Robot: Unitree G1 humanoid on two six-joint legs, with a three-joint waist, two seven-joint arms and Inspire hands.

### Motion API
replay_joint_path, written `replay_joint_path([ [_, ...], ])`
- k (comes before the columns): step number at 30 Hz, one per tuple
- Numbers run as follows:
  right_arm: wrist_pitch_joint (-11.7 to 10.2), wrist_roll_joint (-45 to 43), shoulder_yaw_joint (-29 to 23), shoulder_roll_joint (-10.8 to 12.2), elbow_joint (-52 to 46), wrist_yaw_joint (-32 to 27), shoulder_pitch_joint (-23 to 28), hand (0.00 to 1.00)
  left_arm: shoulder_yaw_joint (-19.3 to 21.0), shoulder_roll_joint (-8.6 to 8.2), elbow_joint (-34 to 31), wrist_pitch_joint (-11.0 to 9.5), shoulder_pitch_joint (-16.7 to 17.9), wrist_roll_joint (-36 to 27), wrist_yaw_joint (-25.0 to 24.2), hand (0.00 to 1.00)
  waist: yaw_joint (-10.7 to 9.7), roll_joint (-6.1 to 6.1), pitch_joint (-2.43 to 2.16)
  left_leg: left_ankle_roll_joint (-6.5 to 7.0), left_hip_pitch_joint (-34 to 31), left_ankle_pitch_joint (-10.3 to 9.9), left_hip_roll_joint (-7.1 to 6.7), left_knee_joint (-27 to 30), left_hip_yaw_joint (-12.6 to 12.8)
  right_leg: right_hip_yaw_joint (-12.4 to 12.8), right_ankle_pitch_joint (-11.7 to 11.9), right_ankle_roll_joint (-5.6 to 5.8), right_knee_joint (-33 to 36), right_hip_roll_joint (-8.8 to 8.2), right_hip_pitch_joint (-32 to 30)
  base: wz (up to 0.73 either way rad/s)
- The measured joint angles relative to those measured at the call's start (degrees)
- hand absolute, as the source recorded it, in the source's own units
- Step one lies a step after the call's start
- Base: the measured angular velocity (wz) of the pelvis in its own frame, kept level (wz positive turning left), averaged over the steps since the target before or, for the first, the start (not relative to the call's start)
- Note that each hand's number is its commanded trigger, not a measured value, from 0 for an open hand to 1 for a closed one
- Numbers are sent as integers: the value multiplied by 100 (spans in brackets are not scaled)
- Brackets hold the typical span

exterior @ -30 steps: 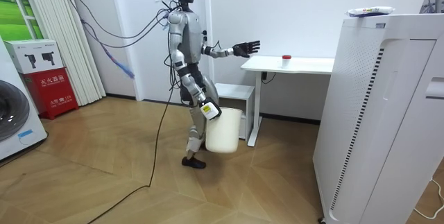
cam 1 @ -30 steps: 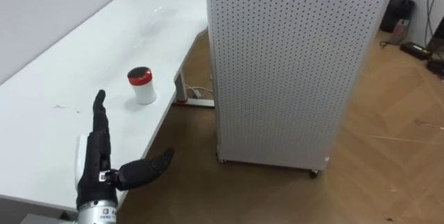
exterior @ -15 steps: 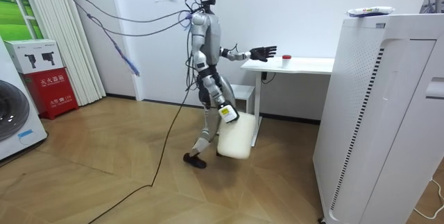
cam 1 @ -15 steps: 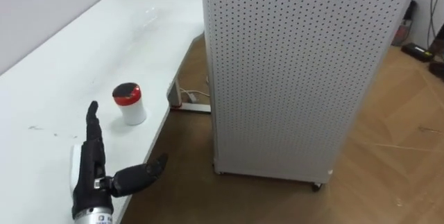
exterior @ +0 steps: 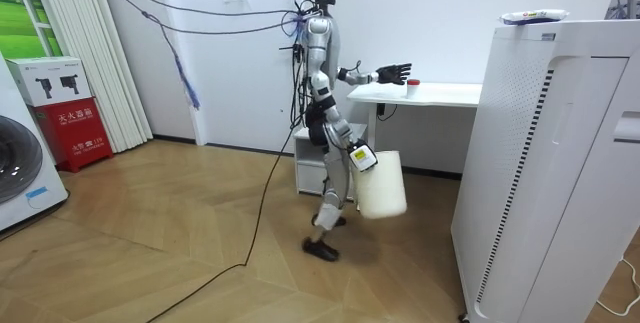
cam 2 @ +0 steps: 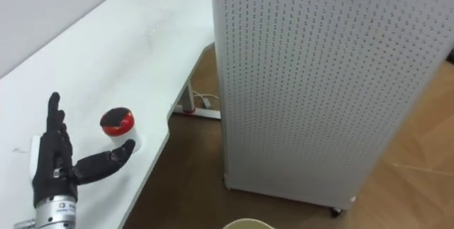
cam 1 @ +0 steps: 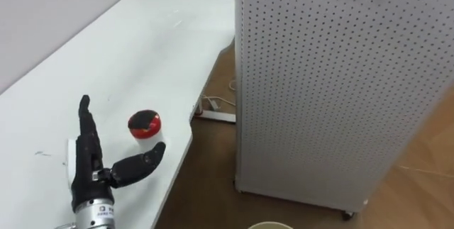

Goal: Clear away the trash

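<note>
the white tabletop (cam 1: 152,34) is stretching along the left side of the eye views, and the left hand (cam 1: 89,174) is hovering low over its near part, palm side turned to the right, with the forearm coming in from the lower left. the hand is lying open: its fingers (cam 1: 86,124) are pointing straight ahead along the tabletop and the thumb (cam 1: 139,164) is jutting out to the right, holding nothing. just beyond the thumb's tip, the red-lidded cup (cam 1: 144,124) is standing upright close to the tabletop's right edge, with no part of the hand curling round it. further right, wooden floor (cam 1: 206,179) is showing between the tabletop and a tall white perforated cabinet (cam 1: 340,80). in the room view the robot is standing at the end of the tabletop with its legs set apart as in a step, its left arm reaching out level over the surface towards the cup. its right arm is hanging down beside its thigh, and a white bucket (exterior: 382,185) is hanging clear of the floor at the right hand (exterior: 358,155); whether that hand is closed on it i cannot tell.
</note>
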Motion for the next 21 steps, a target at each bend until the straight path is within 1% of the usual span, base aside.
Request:
replay_joint_path([
  [1, 0, -4, 0, 10, 0, 13, 1, 100, 4, 5, 0, 0, -4, -1, 1, 0, -8, 12, -2, -39, 5, 12, 47, -47, -36, -44, 27, -31, -120, 70, 59, 21],
  [2, 0, -8, -1, 29, 6, 52, 10, 100, 10, 8, -1, 0, -14, -1, 6, 0, -18, 1, -1, -117, 43, 58, 64, -120, -102, -128, 81, -79, -291, 168, 178, 18],
  [3, 0, 5, 0, 28, 8, 80, 11, 100, 10, 14, -7, 1, -16, -2, 7, 0, -14, -21, 9, -165, 106, 88, 126, -231, -103, -169, 107, -113, -434, 232, 268, 9],
  [6, 1, 7, 4, 23, 0, 117, 23, 100, 8, 21, -58, 2, -15, -24, 33, 0, -10, -57, 5, -235, 274, 130, 190, -449, -108, -173, 126, -145, -685, 356, 441, -1],
  [9, 1, 1, 2, 29, -5, 143, 43, 100, 15, 44, -269, 2, -11, -22, 30, 0, 3, -86, 6, -278, 431, 157, 200, -661, -119, -164, 129, -150, -817, 401, 544, -5],
  [13, 1, -24, -1, 34, -5, 217, 90, 100, 17, 57, -352, 0, 25, -15, 5, 0, 9, -132, -1, -302, 577, 177, 201, -850, -120, -155, 132, -145, -1002, 435, 678, -1],
  [15, 1, -18, -7, 33, -17, 250, 99, 100, 33, 72, -351, 0, 96, -12, -18, 0, 5, -180, 9, -308, 722, 181, 201, -975, -117, -154, 133, -143, -1054, 454, 780, -2],
  [17, 1, -20, -10, 35, -43, 287, 101, 100, 24, 70, -319, 0, 146, -25, -30, 0, -17, -228, 12, -308, 743, 181, 200, -979, -169, -176, 142, -130, -1189, 472, 884, 8],
  [19, 1, -58, -12, 32, -61, 309, 100, 100, -11, 65, -251, 1, 164, -158, -31, 0, -8, -269, 8, -309, 758, 181, 238, -984, -172, -193, 145, -129, -1245, 481, 924, 5],
  [21, 1, -173, -5, 33, -66, 311, 100, 100, -50, 59, -19, 27, 191, -499, -32, 0, -4, -279, 6, -309, 847, 181, 235, -999, -168, -183, 152, -122, -1323, 488, 1034, -5],
])
